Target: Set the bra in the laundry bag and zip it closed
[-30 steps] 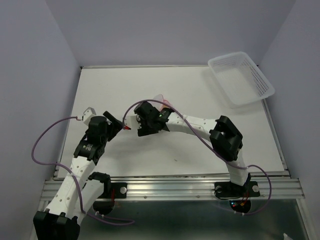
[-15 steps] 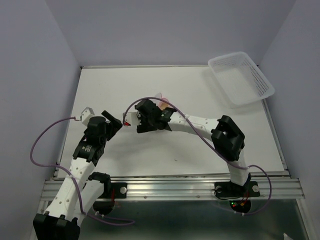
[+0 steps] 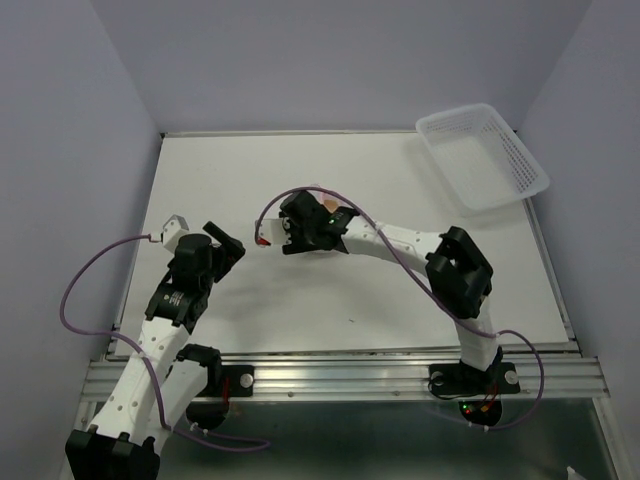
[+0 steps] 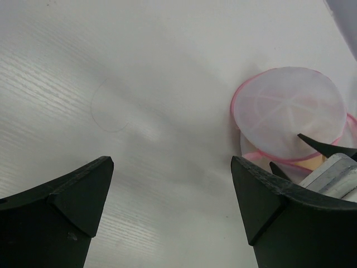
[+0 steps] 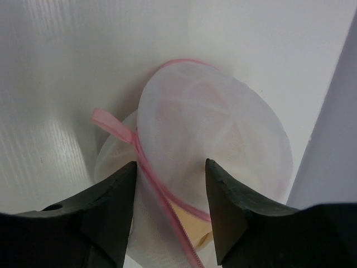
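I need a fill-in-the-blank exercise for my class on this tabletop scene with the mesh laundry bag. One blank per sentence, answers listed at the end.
1. The zipper rim of the laundry bag is coloured ____.
2. The peach bra lies ____ that bag.
3. The left gripper hangs over the bare table with its jaws ____.
4. The white slotted basket sits at the table's far ____ corner.
Missing words: pink; inside; open; right.
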